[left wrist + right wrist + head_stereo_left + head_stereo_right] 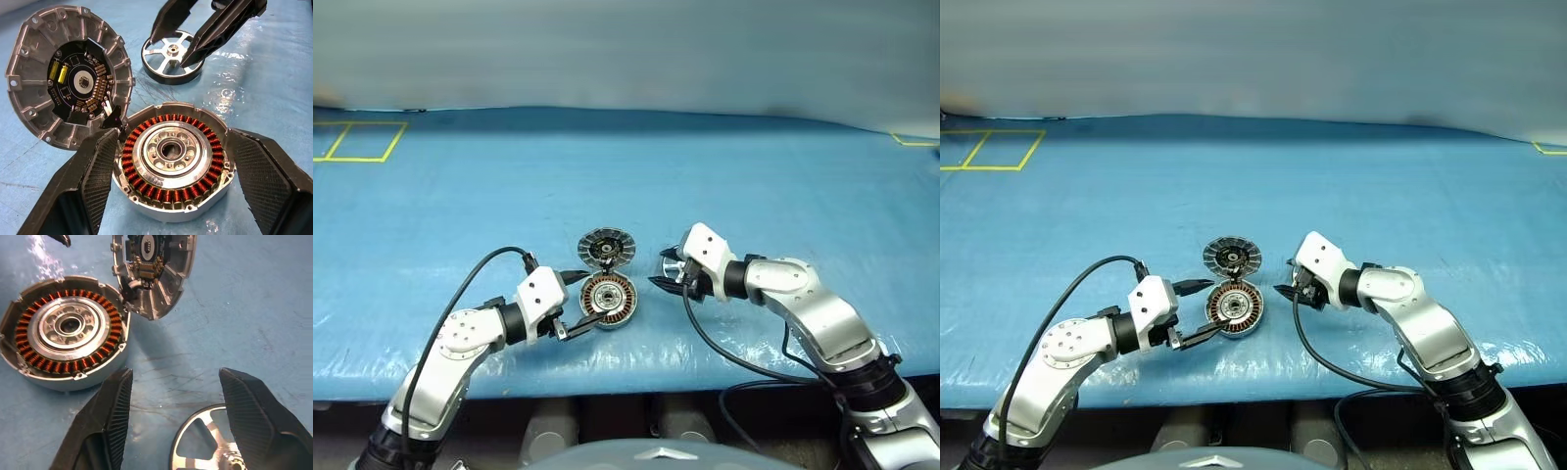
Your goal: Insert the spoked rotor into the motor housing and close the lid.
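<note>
The motor housing (pixel 171 154), a silver cup with copper windings, sits on the blue mat. My left gripper (pixel 592 299) is part open over it, one finger to each side of its wall. The lid (pixel 68 76) lies open beside the housing, joined at its edge, with its dark inner face up. The spoked rotor (pixel 172 56) lies flat on the mat to the right of the housing. My right gripper (pixel 175 382) hovers open just over the rotor (pixel 195 443), its fingers (pixel 205 34) apart above the rim, holding nothing.
The blue mat (pixel 783 186) covers the table, and its front edge runs just below both arms. Yellow tape squares (pixel 357 142) mark the far left corner. Black cables (pixel 460 294) loop off each wrist.
</note>
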`<state>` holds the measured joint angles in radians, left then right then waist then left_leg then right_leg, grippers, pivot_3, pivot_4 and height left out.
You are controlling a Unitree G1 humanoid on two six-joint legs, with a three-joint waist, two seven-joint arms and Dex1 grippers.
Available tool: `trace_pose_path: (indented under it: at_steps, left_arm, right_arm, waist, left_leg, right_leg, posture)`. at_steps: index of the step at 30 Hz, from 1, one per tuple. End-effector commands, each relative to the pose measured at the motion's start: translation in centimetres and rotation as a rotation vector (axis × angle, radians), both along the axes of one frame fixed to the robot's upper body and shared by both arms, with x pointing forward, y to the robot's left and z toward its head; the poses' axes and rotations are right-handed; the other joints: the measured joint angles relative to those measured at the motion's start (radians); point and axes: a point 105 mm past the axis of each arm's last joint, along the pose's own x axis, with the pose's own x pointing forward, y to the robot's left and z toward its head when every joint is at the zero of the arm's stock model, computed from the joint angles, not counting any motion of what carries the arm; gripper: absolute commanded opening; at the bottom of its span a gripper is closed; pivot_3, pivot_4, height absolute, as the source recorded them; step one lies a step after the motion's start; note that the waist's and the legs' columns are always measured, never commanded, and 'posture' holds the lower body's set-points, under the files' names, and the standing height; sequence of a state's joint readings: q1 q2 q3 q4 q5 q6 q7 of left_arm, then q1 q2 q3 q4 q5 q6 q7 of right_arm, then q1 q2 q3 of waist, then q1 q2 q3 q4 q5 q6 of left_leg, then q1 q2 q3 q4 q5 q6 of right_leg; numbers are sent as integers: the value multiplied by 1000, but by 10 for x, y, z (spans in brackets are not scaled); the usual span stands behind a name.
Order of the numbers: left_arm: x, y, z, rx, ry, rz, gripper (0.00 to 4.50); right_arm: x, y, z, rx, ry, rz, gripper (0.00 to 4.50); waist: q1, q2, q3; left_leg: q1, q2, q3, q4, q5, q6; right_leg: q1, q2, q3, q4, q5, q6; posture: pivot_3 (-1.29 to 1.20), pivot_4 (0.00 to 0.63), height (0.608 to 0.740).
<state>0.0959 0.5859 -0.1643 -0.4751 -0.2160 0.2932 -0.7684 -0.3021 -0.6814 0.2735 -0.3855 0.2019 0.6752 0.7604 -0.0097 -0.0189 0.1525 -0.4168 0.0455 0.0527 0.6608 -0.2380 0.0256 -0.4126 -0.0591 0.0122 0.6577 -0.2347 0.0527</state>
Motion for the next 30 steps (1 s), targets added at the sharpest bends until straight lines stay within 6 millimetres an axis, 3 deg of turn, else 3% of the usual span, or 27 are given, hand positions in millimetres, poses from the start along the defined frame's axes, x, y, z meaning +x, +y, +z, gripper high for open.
trace_pose_path:
  at_steps: [1, 9, 18, 30]
  left_arm:
    - [0, -5, 8, -19, -42, -28, 3831]
    - [0, -19, 10, -39, -72, -100, 3831]
    - [2, -28, 10, -63, -76, -112, 3831]
    - [-1, -29, 8, -65, -67, -109, 3831]
  right_arm:
    - [3, -5, 12, -47, -50, 37, 2781]
    - [8, -34, 4, -268, -23, 72, 2781]
    - [23, -35, -3, -320, -33, 54, 2781]
    - [23, -46, -21, -448, -3, 121, 2781]
  waist:
    - [2, 0, 0]
    - [0, 0, 0]
    - [-1, 0, 0]
    - [0, 0, 0]
  left_leg:
    - [0, 0, 0, 0, 0, 0]
    - [0, 0, 0, 0, 0, 0]
    - [0, 0, 0, 0, 0, 0]
    - [2, 0, 0, 2, 0, 0]
  right_leg:
    - [0, 0, 0, 0, 0, 0]
    - [0, 0, 0, -1, 0, 0]
    - [0, 0, 0, 0, 0, 0]
    - [3, 0, 0, 0, 1, 1]
  posture:
    - [0, 150, 740]
    - [0, 150, 740]
    - [0, 150, 740]
    - [0, 150, 740]
